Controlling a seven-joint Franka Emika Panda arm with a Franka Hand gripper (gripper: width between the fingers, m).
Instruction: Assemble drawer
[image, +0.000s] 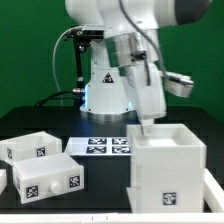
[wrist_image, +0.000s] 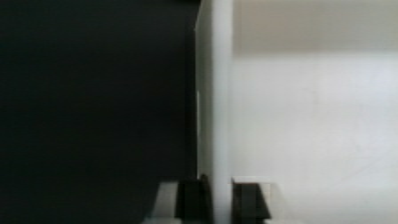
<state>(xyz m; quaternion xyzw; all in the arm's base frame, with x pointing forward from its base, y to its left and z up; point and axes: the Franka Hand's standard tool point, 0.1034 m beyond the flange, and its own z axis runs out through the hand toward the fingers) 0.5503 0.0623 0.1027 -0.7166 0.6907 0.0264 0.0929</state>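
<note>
the housing (image: 168, 165) stands by the tabletop's (image: 105, 190) near edge, at the exterior view's right. its thin wall (wrist_image: 201, 100) is pinched by the closed end effector (image: 147, 124), probably so it can be repositioned.

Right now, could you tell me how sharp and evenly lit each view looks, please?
Exterior view: evenly lit and fairly sharp, with the drawer housing bright against the dark table. Wrist view: soft focus, the housing's white plastic nearly washed out beside a near-black half, the fingers dim.

Robotics lab: white robot arm (image: 108, 88) on black table (image: 104, 184), green backdrop (image: 25, 50), tagged marker board (image: 108, 147).
</note>
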